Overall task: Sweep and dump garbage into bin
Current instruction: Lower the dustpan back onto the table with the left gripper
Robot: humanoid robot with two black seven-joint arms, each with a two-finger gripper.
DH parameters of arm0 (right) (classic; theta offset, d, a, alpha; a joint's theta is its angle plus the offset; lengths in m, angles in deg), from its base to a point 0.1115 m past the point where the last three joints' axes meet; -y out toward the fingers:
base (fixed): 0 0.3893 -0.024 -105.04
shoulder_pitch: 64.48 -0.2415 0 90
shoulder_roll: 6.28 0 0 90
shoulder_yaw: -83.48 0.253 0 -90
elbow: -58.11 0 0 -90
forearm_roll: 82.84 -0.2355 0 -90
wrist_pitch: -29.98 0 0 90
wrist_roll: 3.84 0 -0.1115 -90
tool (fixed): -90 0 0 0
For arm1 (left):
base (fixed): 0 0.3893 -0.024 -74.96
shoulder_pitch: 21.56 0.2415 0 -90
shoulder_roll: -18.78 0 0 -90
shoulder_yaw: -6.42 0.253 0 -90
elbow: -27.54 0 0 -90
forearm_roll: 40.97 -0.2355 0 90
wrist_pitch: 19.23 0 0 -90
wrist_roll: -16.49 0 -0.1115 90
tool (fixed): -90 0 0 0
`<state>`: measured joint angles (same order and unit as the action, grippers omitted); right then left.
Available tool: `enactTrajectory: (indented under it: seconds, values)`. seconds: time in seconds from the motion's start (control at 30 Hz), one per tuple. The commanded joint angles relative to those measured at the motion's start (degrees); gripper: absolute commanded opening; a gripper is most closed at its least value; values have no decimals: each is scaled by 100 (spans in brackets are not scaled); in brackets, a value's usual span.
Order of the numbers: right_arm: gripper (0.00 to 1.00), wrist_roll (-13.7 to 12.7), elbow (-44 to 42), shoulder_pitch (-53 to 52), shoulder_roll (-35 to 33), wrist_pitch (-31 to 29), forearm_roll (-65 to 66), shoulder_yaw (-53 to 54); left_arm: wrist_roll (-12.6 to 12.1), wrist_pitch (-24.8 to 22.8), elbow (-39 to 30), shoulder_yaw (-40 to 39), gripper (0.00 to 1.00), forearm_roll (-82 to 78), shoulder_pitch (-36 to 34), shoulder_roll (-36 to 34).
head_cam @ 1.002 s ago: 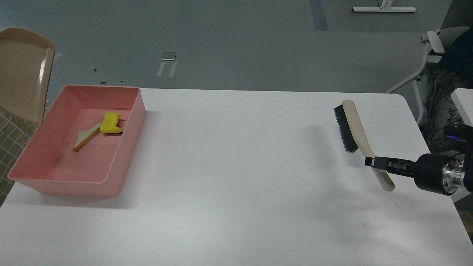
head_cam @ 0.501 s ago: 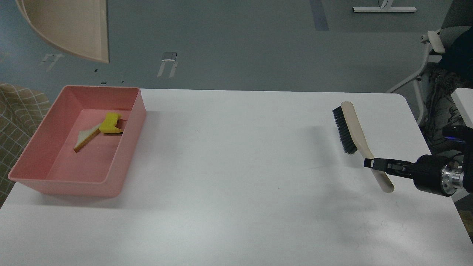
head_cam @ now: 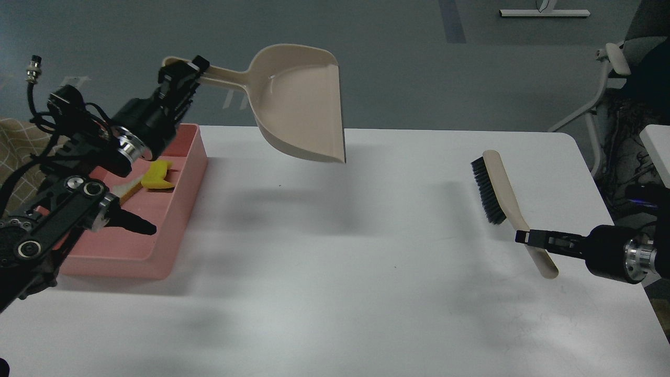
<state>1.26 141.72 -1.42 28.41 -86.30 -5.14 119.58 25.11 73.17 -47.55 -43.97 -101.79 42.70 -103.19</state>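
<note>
The pink bin (head_cam: 178,220) stands at the table's left. The garbage lies inside it: a yellow foam chunk (head_cam: 157,176) and a whitish bread wedge (head_cam: 131,186), partly hidden by my left arm. My left gripper (head_cam: 183,73) is shut on the handle of the beige dustpan (head_cam: 298,99) and holds it in the air, right of the bin, above the table's back edge. My right gripper (head_cam: 528,238) is shut on the handle of the beige brush (head_cam: 497,183), whose black bristles face left over the table's right side.
The white table (head_cam: 340,272) spreads between the two arms. An office chair (head_cam: 623,78) and another table's corner (head_cam: 657,146) stand off the right edge. A checked cloth (head_cam: 21,141) shows at the far left.
My left arm has swung into view from the upper left, carrying the dustpan rightward and down past the bin. The brush in my right gripper has dropped a little.
</note>
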Motion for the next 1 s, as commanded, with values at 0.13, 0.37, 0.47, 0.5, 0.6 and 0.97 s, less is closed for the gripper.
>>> enactTrajectory:
  seconds: [0.13, 0.37, 0.47, 0.5, 0.6, 0.97]
  values:
    - [0, -9, -3, 31, 3, 0, 8, -6, 78, 445, 274, 547, 0, 18, 165, 805]
    - [0, -9, 6, 49, -6, -8, 0, -24, 464, 595, 881, 678, 0, 9, 411, 1140]
    - [0, -9, 6, 75, 3, -8, 8, -24, 500, 621, 890, 784, 0, 9, 491, 1140]
    - [0, -9, 6, 75, 3, -8, 0, -24, 526, 656, 890, 845, 0, 9, 543, 1140]
    - [0, -9, -3, 84, 3, -8, 8, -24, 614, 682, 890, 907, 0, 9, 666, 1140]
    - [0, -9, -3, 128, 47, -8, 8, -24, 834, 683, 1066, 969, 0, -18, 746, 1149]
